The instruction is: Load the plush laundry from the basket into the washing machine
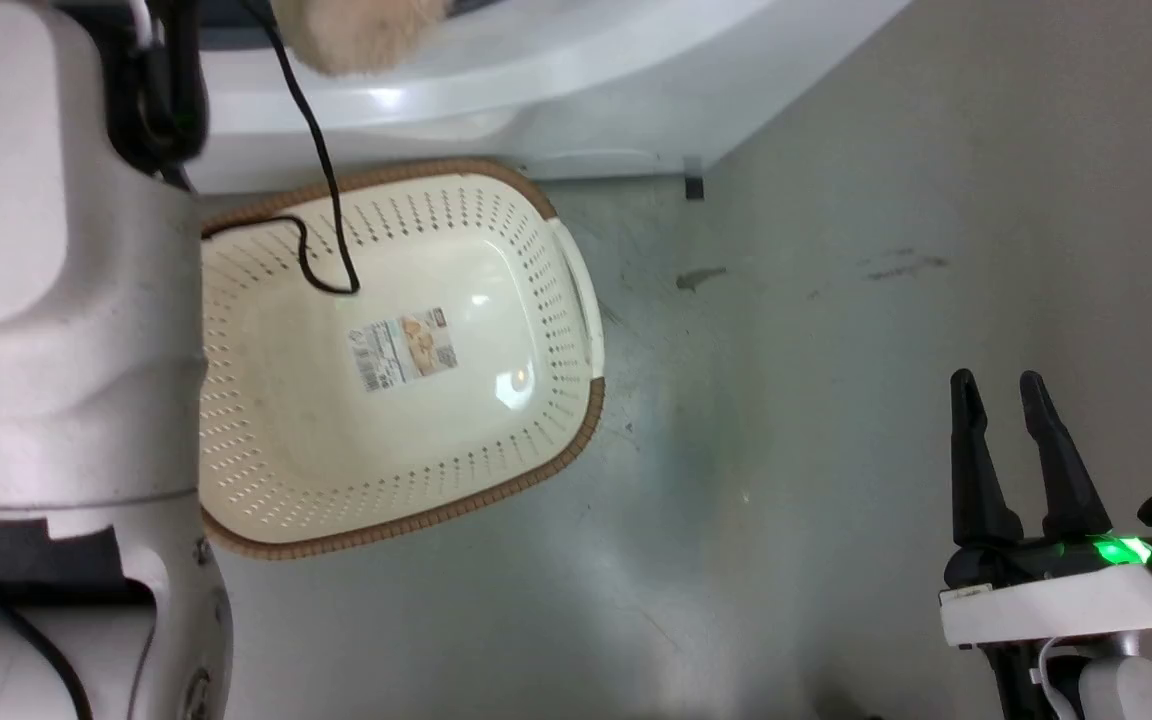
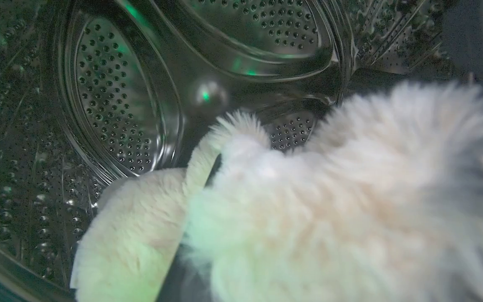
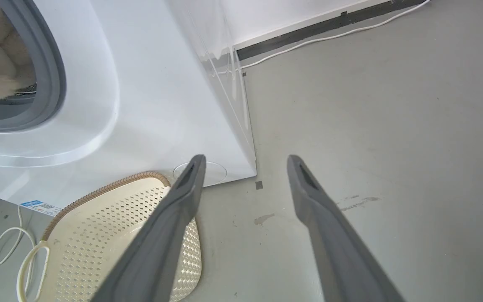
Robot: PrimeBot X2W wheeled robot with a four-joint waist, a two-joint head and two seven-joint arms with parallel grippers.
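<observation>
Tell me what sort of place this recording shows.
Probably a laundry corner, perhaps in a lab or utility room: a white front-loading washing machine, a perforated basket on the bare grey floor, and plush laundry lying in the steel drum.

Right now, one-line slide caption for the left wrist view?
Inside the washing machine drum: cream plush laundry in the foreground, perforated steel wall behind.
</observation>
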